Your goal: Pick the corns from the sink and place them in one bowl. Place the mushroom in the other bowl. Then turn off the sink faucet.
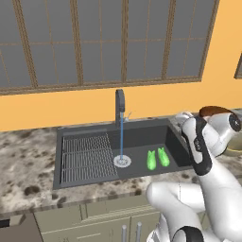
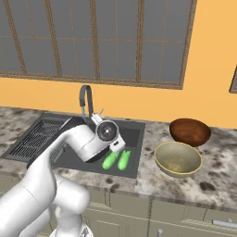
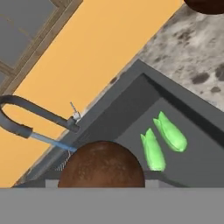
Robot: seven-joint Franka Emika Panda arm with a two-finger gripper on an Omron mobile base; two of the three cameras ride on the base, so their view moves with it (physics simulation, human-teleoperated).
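Note:
A brown mushroom cap bulges at the bottom of the hand view, hiding the fingertips; my gripper is shut on it, hovering over the right half of the sink. Two green corns lie side by side on the basin floor, right of the drain, below the hand. The sink faucet stands at the back rim with a thin blue stream running down to the drain. The tan-olive bowl and the dark reddish-brown bowl stand on the counter right of the sink.
A ribbed slatted rack fills the sink's left half. Marbled counter spreads around the bowls. An orange wall and a large window rise behind the faucet. My white arm crosses in front of the sink.

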